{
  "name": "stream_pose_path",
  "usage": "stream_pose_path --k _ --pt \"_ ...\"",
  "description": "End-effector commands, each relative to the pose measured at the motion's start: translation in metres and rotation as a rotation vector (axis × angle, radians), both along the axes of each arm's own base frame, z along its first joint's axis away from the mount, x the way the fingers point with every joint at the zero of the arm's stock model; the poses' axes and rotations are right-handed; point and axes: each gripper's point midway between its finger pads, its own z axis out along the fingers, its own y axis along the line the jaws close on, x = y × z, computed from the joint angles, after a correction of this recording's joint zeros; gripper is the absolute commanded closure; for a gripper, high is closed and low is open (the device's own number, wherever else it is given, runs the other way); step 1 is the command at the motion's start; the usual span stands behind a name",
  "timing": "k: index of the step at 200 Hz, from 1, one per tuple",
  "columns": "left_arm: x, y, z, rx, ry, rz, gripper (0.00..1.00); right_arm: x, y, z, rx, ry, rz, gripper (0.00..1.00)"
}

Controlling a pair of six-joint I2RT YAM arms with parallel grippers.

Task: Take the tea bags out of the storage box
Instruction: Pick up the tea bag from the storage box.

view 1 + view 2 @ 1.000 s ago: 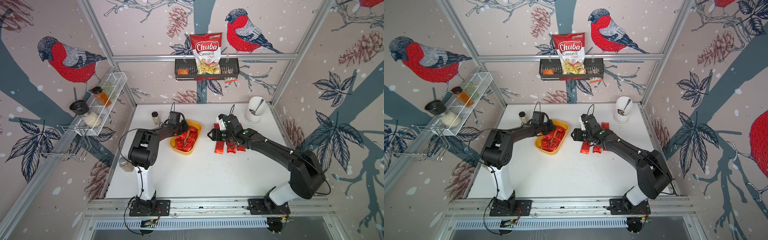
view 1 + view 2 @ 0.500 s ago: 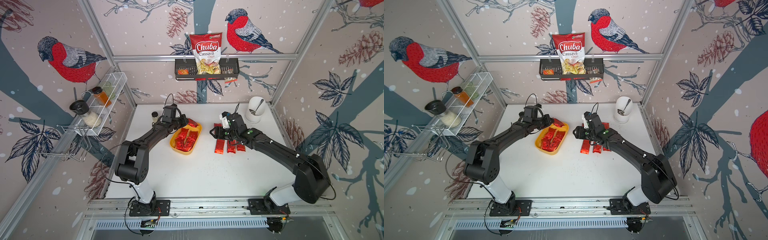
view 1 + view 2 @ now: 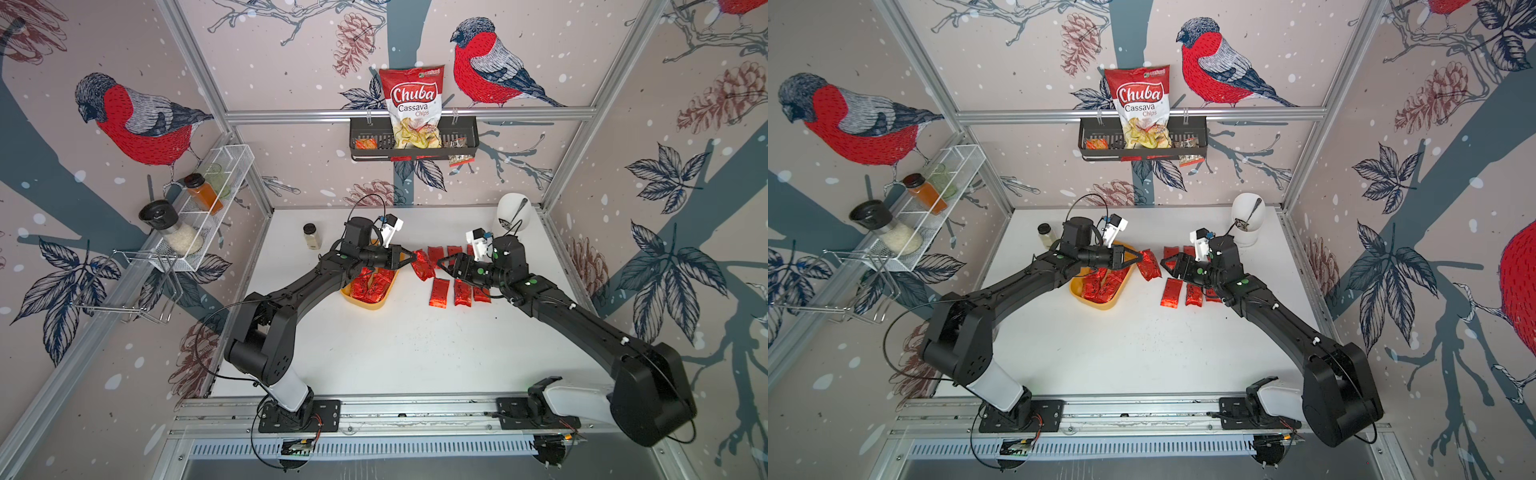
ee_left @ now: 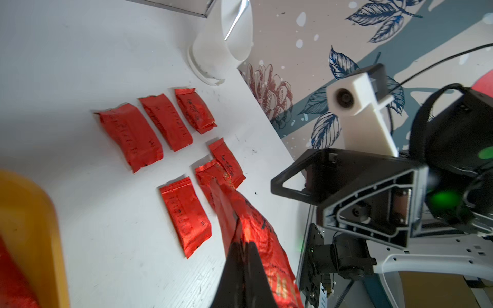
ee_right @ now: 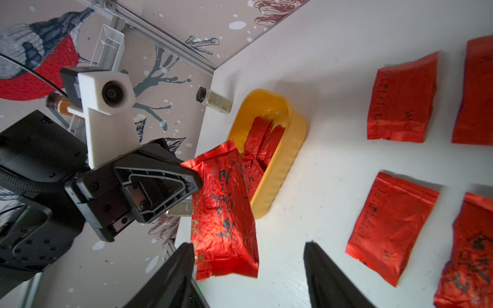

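Checker: Left fingers [image 5: 184, 173]?
Keeper: We list them clamped on one tea bag [image 3: 423, 266], off the surface [image 3: 415, 353], between storage box [image 3: 376, 306] and six tea bags [image 3: 439, 292] laid in rows toward the far edge.
Checker: Right fingers [image 5: 328, 274]?
Keeper: Apart, with that bag's free end just short of them. We count more sachets [image 3: 371, 286] in the box.

White table [image 3: 395, 345], matte, flecked with small dark scuffs. Storage box [image 3: 376, 306] sits on it below the left gripper [image 3: 411, 258], back from the jaw tips. Six tea bags [image 4: 184, 213] lie flat on the bare top ahead of the left jaws, in two rows of three, beside and partly under the right gripper [image 3: 439, 264]. Small jar [image 3: 311, 236] upright, well behind the left jaws. White cup [image 3: 513, 214] behind the right jaws, near the table corner.
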Motion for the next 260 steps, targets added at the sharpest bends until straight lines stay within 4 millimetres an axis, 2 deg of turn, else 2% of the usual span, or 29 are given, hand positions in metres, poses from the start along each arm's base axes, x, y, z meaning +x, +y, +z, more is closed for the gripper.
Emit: stream_pose_path --k 1,31,59,79,127,170,187,206,230,260 --pt "-0.004 -0.010 0.027 -0.079 -0.073 -0.060 1.00 -0.005 0.008 0.012 0.100 -0.001 0.034 0.32" --pt "-0.004 -0.012 0.043 -0.119 -0.093 -0.064 1.00 -0.016 0.009 0.021 0.156 -0.007 0.058 0.37" --pt "-0.003 -0.014 0.048 -0.130 -0.096 -0.071 1.00 -0.020 0.010 0.026 0.183 -0.009 0.065 0.41" --pt "-0.004 -0.015 0.049 -0.137 -0.095 -0.074 1.00 -0.021 0.011 0.027 0.198 -0.007 0.075 0.47" --pt "-0.006 -0.015 0.049 -0.140 -0.088 -0.081 1.00 -0.018 0.012 0.029 0.209 -0.010 0.076 0.66" --pt "-0.004 -0.015 0.047 -0.138 -0.079 -0.067 1.00 -0.020 0.014 0.023 0.226 0.008 0.087 0.93" --pt "0.000 -0.015 0.045 -0.139 -0.071 -0.050 1.00 -0.023 0.013 0.021 0.232 0.011 0.090 1.00" --pt "0.006 -0.016 0.044 -0.139 -0.062 -0.027 0.92 -0.026 0.010 0.017 0.225 0.015 0.081 1.00" --pt "0.020 -0.013 0.033 -0.099 -0.035 0.041 0.66 -0.029 0.002 0.008 0.189 0.020 0.045 1.00" --pt "0.046 0.005 -0.002 0.049 0.041 0.219 0.60 -0.033 -0.014 -0.022 0.102 0.060 -0.035 1.00"
